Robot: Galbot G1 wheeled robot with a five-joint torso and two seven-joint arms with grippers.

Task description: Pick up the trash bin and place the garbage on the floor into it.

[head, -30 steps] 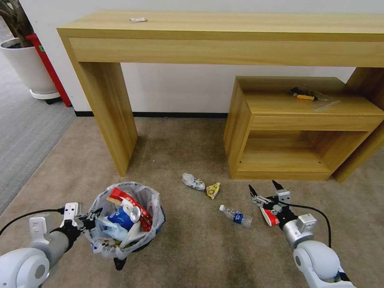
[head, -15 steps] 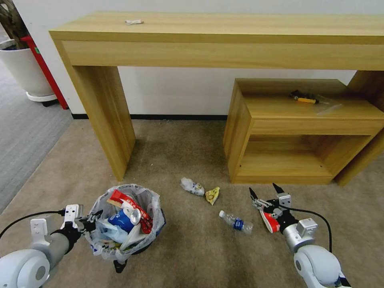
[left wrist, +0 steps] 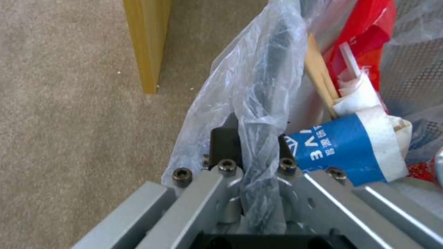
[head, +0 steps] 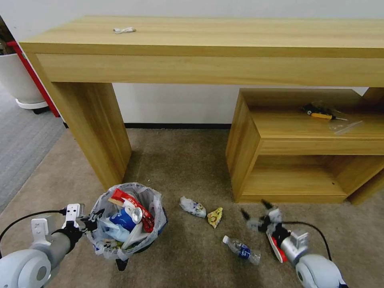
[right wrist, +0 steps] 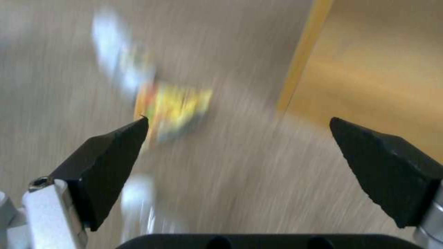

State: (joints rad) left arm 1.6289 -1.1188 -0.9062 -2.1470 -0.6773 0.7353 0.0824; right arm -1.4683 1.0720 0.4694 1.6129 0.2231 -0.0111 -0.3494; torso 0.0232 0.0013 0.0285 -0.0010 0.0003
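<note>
The trash bin (head: 130, 236), black with a crinkled white bag, holds a blue-white paper cup (left wrist: 346, 148), a red wrapper (left wrist: 369, 38) and a wooden stick (left wrist: 318, 76). My left gripper (head: 90, 222) (left wrist: 258, 145) is shut on the bin's bagged rim. On the beige floor (head: 180, 160) lie a crumpled white wrapper (head: 193, 207), a yellow wrapper (head: 215, 217) (right wrist: 182, 110), a clear bottle (head: 242, 250) and a red-white piece (head: 278, 247) under my right wrist. My right gripper (head: 256, 212) (right wrist: 237, 122) hangs open, blurred, just right of the yellow wrapper and beyond the bottle.
A long wooden desk (head: 200, 52) spans the back, its leg (head: 96, 132) just beyond the bin. A low wooden shelf unit (head: 304, 160) stands close behind the right gripper, with a screwdriver (head: 320, 115) on top. A white planter (head: 16, 84) and grey carpet (head: 20, 140) lie far left.
The whole view has shifted as the camera moved toward the desk. My right gripper has moved down and a little left, still open. The left gripper keeps its hold on the bin.
</note>
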